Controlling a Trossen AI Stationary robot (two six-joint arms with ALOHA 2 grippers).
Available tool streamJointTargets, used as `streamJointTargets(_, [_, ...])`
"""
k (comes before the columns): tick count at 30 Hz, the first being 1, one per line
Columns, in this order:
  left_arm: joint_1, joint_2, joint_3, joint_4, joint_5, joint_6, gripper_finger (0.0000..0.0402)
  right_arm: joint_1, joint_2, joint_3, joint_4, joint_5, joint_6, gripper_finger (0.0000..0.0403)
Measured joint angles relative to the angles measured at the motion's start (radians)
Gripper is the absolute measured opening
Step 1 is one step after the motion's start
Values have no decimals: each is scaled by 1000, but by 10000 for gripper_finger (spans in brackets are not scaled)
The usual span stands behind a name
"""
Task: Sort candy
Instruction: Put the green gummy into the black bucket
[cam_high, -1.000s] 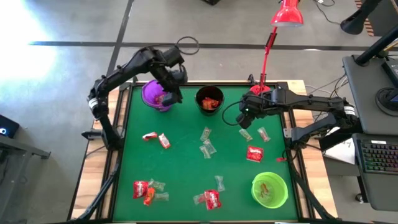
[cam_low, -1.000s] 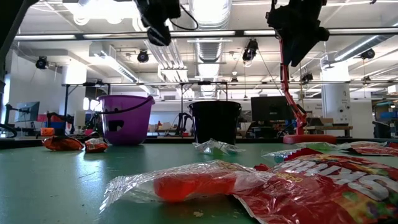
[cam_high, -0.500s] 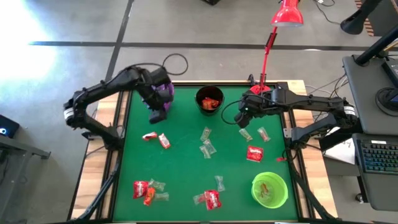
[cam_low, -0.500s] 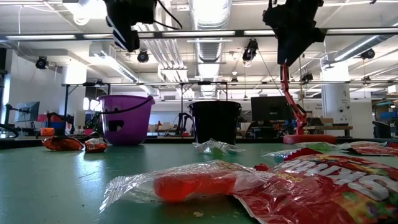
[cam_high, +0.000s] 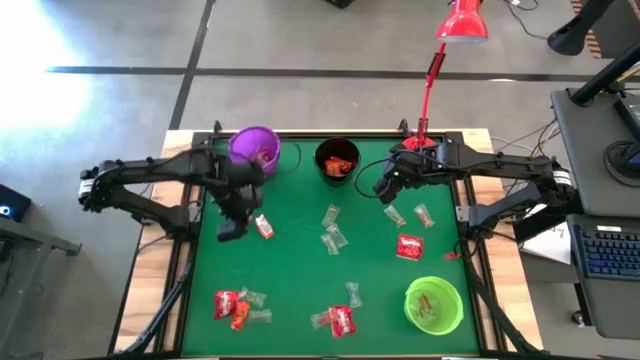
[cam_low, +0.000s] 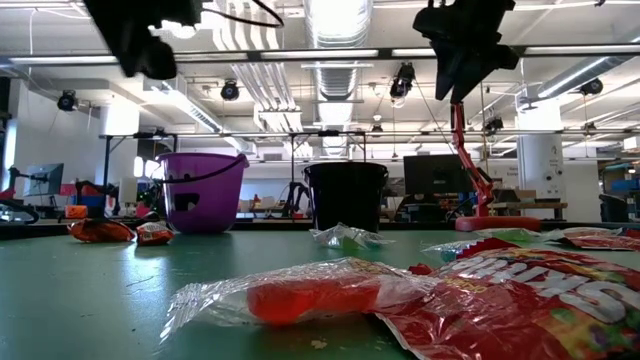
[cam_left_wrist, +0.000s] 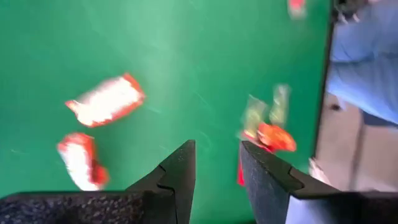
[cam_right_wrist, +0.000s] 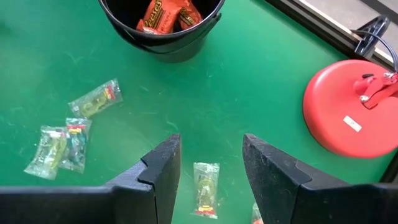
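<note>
Where right gripper (cam_right_wrist: 208, 163) hovers, candy (cam_right_wrist: 205, 187) beneath

left hand (cam_high: 231, 228): raised, fingers parted, empty, blurred | right hand (cam_high: 383, 190): raised, fingers parted, empty

Both arms showing matte black, segmented links w/ rounded joint housings. Black cable looping off left arm's upper link. Left pincer (cam_left_wrist: 216, 171): two dark fingers w/ grainy, pebbled inner faces, stepped notch near tips. Right pincer (cam_right_wrist: 210, 168): same build, smooth angular black fingers. No markings showing on either.
</note>
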Motion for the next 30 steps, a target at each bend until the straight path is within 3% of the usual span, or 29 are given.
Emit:
streamJointTargets(7, [-130,5,-91,4,15,-182,147,0,0,0,-2,-57,4,164])
streamJointTargets(15, [-178,60,-94,8,12,-219,160,5,0,0,-5,-80,-12,164])
streamJointTargets(22, [-317,59,-91,53,-197,-258,160,52,0,0,-69,-116,-25,164])
streamJointTargets(30, [-480,42,-91,193,-292,-458,160,103,-1,0,-90,-116,-25,164])
